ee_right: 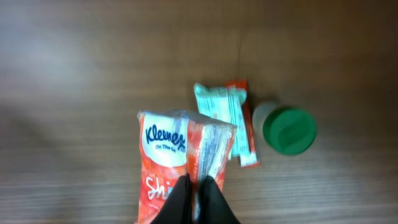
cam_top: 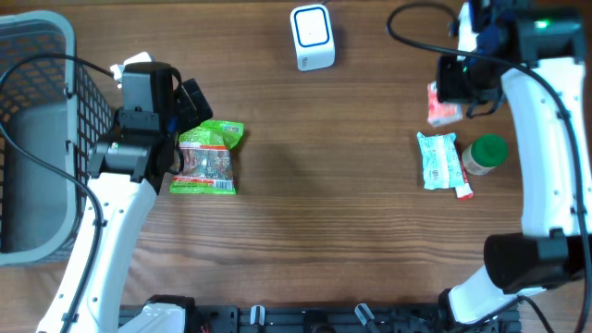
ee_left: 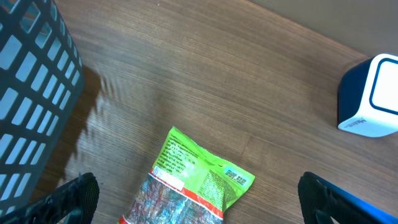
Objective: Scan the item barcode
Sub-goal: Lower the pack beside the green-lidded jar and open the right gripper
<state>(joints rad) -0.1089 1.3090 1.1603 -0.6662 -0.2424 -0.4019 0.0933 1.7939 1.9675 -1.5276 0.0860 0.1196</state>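
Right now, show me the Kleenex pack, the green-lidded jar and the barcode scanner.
Kleenex pack [ee_right: 166,142]: right wrist view, on its white logo patch.
green-lidded jar [ee_right: 289,129]: right wrist view, middle of the green lid.
barcode scanner [cam_top: 312,33]: overhead view, on its white face.

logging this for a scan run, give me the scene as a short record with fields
left tool: open, over snack bag
right tool: shut on tissues
scanner: far side of table, centre, apart from both arms
basket: left edge, beside left arm
loose items: teal pack and jar, side by side near right arm
scan: tissues not at scanner
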